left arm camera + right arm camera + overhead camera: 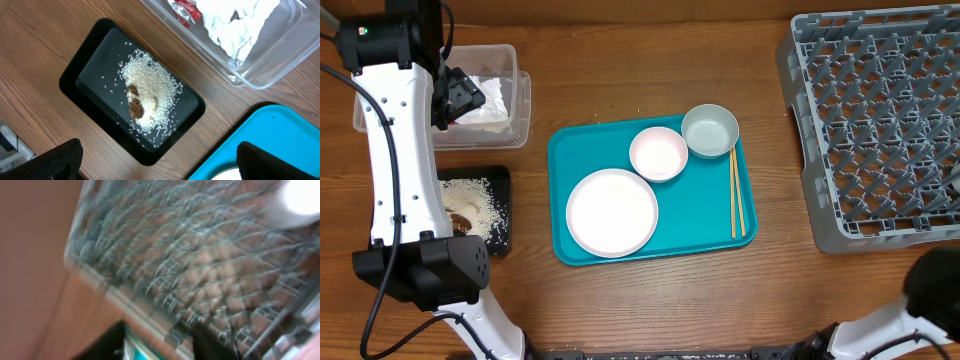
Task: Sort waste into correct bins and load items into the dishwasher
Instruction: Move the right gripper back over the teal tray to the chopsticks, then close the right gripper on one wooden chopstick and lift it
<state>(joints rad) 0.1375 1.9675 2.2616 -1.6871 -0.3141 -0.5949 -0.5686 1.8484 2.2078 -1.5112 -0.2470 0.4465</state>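
L claw [159, 150]: wide open, empty, raised. Overhead puts it over tub [270, 65].
Black tray [95, 60]: in wrist view just ahead of the claw tips. Holds rice [150, 85] w/ brown scraps [135, 106] in the middle.
Tub: beside black tray, not touching. Napkins [235, 25] + red wrapper [184, 10] inside.
Teal tray [700, 235]: mid-table, right of L claw. Holds plate [612, 211], pink bowl [659, 153], grey-green bowl [709, 131] just beside it, chopsticks [736, 195] along right rim.
R claw [160, 342]: view v. blurred. Dark fingers show a gap, nothing in it.
Rack [200, 270]: fills R wrist view, close ahead of claw. Overhead: far right of table.
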